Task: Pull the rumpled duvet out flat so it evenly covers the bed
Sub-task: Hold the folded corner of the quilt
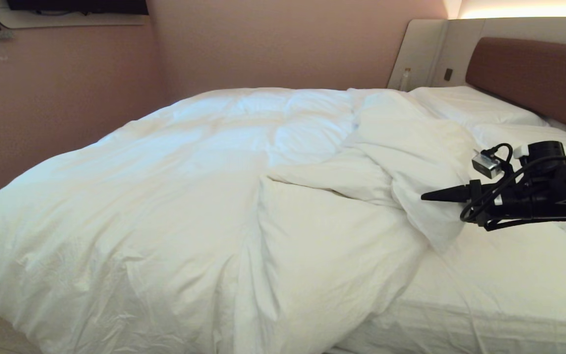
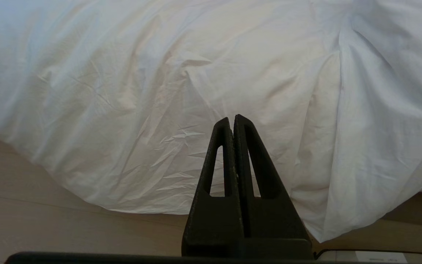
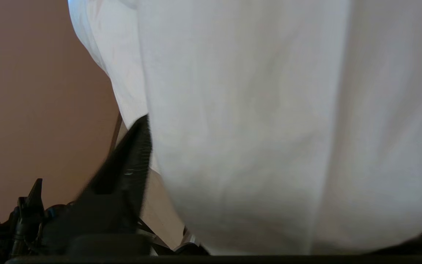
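Your right gripper (image 1: 423,196) hangs level over the bare sheet (image 1: 499,275) on the right, pointing left at the folded-back flap of the duvet (image 1: 410,162). The wrist view shows white cloth filling the gap between its spread fingers, though whether they already pinch it you cannot tell. The duvet covers the left of the bed (image 1: 460,324), bunched mid-bed, so the pull must run right, toward the headboard (image 1: 538,73). The left gripper (image 2: 233,119), pressed shut, idles low at the duvet's near overhang.

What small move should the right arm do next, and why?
Probably shut the right pincer on the folded-back flap of the duvet. Its tip is at that bunched fold, fabric fills the right wrist view, and the sheet near the pillows lies uncovered.
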